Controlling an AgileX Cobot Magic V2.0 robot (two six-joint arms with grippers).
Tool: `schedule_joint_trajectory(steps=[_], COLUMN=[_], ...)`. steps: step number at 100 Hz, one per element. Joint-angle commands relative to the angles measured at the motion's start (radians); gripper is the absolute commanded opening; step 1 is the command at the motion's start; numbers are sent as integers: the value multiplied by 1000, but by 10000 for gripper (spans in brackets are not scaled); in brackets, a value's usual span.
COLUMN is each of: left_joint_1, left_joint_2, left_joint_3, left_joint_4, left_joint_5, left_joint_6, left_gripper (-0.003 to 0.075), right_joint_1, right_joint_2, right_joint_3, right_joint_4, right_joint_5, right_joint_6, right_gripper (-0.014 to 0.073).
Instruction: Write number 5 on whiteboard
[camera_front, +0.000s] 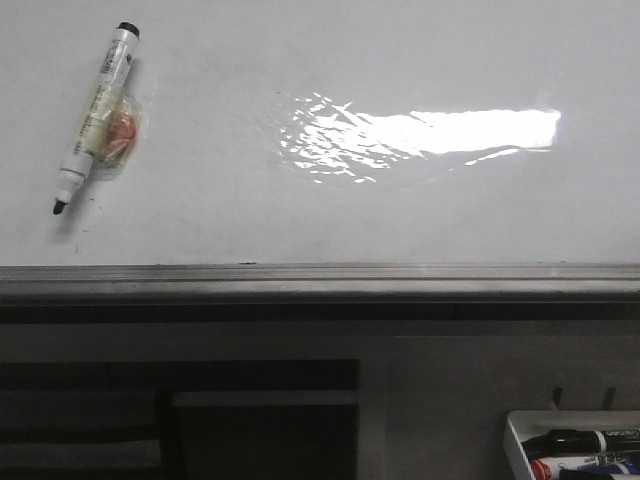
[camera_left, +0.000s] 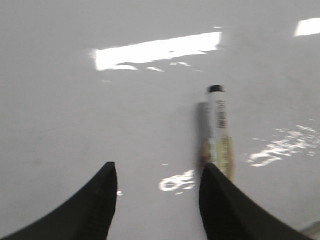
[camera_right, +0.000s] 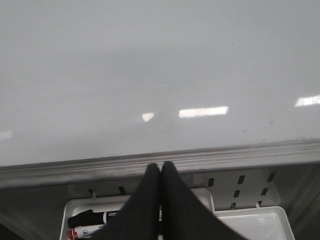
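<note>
The gap between the spread fingers of the left gripper (camera_left: 157, 200) is unobstructed over bare whiteboard (camera_left: 75, 125). A marker (camera_left: 219, 130) lies just beyond one fingertip. The right gripper (camera_right: 160, 200), fingers together, hangs above the marker tray (camera_right: 250, 220), beside the ledge (camera_right: 75, 167).

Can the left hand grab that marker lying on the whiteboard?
Probably yes. The left hand is open, and the marker lies on the whiteboard just beyond one finger, slightly off to the side. Nothing blocks it; a small sideways shift should line it up.
</note>
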Motion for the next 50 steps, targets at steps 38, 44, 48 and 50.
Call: schedule_joint_trajectory(steps=[38,44,48,50], left_joint_1=[-150,-150,-150,-150], left_joint_2=[369,395,412,420], left_joint_3=[-40,-44,-49,-50], left_joint_4=[-113,-130,-130,-130], left_joint_5=[-314,-322,-332,-334], left_joint_6=[-7,-7,-7,-7], left_gripper=[358,358,358,358], right_joint_1=[2,2,2,2], right_joint_2=[14,14,14,14], right_joint_3=[-36,-36,-36,-36], right_joint_4=[4,4,4,4], right_joint_5=[-72,-72,-72,-72], right_joint_6=[0,0,0,0], right_gripper=[-50,-50,-50,-50])
